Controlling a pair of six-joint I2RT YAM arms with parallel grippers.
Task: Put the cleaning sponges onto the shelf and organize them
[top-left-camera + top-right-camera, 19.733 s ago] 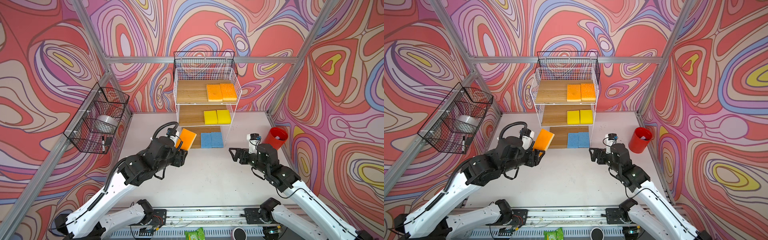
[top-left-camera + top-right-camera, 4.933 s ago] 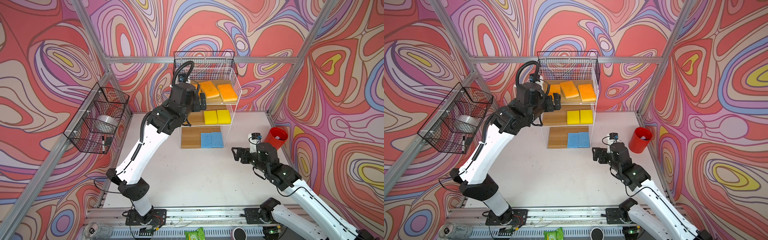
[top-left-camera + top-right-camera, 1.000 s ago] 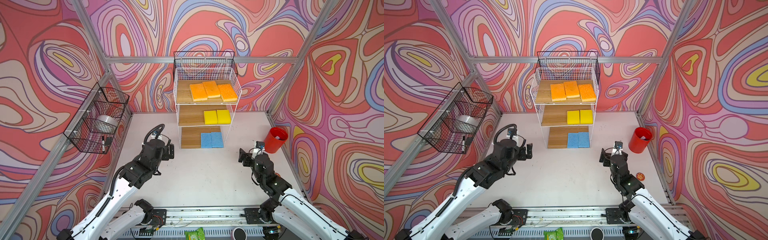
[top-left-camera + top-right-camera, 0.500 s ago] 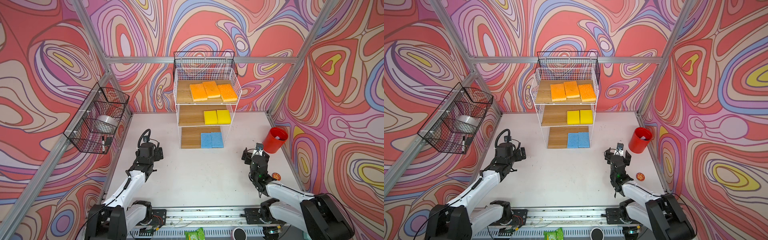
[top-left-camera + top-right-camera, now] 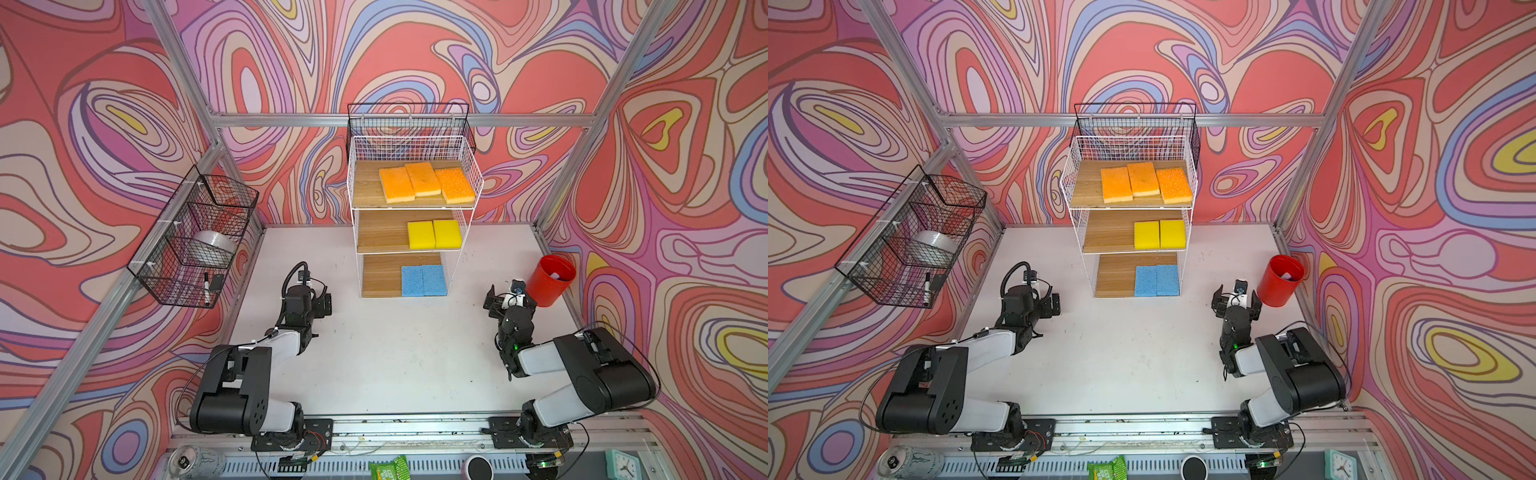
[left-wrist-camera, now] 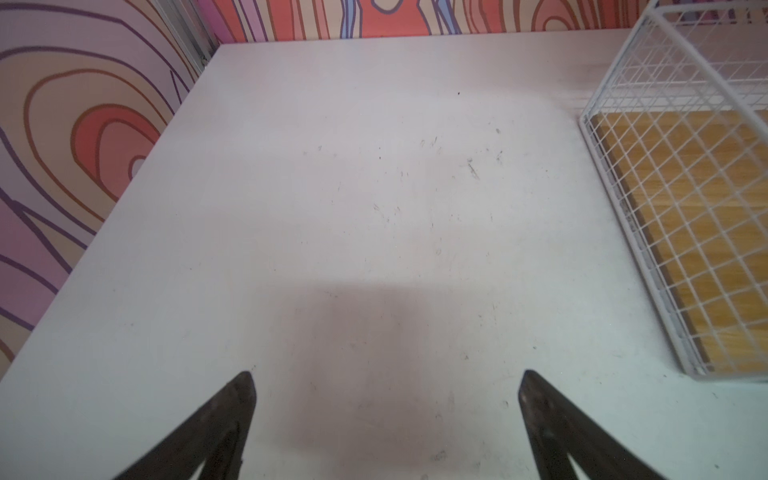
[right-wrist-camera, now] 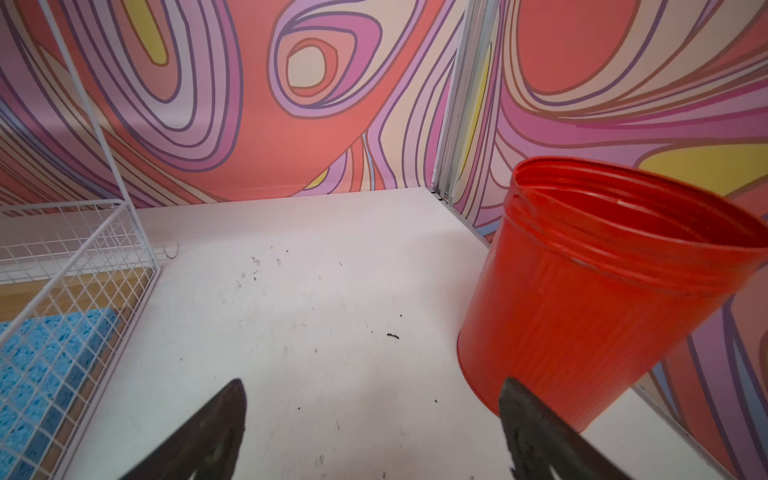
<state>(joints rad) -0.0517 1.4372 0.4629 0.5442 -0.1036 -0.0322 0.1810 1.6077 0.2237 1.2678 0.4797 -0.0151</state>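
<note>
The shelf stands at the back middle of the table. Three orange sponges lie on its top tier. Two yellow sponges are side by side on the middle tier, and two blue sponges on the bottom one. My left gripper hangs open over bare table, left of the shelf's foot. My right gripper is open and empty too, low over the table right of the shelf.
A red bucket stands just right of my right gripper, near the wall. A black wire basket hangs on the left wall, and another behind the shelf's top. Both arms are folded low near the front rail.
Both arms have drawn back and folded down toward the front rail. A third orange sponge now lies on the shelf's top tier; my left gripper has opened fully, and my right one has stayed open.
</note>
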